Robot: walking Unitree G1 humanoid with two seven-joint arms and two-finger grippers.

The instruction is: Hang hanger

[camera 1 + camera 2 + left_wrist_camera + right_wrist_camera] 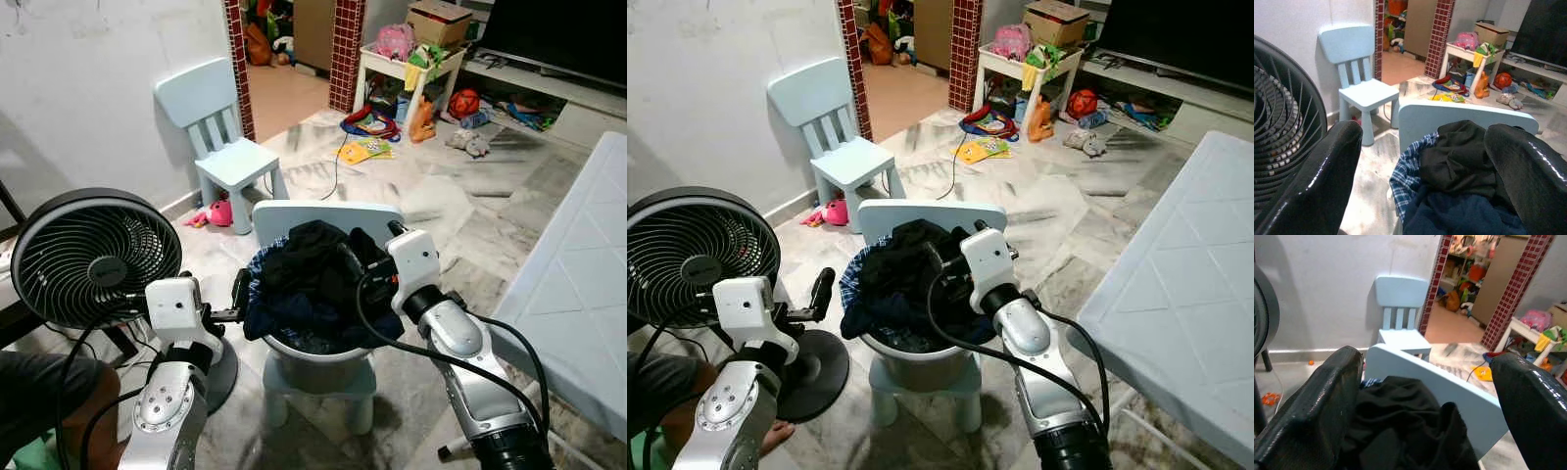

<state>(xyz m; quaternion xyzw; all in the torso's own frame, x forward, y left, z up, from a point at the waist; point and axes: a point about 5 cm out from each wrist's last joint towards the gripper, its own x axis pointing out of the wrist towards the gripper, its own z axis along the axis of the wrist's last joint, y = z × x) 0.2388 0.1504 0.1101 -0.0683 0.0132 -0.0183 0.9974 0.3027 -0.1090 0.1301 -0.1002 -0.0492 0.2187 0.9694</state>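
My right pincer [351, 257] hovers spread wide over the dark clothes [312, 279] heaped in the basin [315, 350], left pincer [238, 291] also released beside it, no hanger visible to me — I could snag loose fabric instead.

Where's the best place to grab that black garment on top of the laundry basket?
Likely the raised bunched fold at the top of the black garment, coming straight down from above: it sits highest on the pile, and the right gripper is already open beside it.
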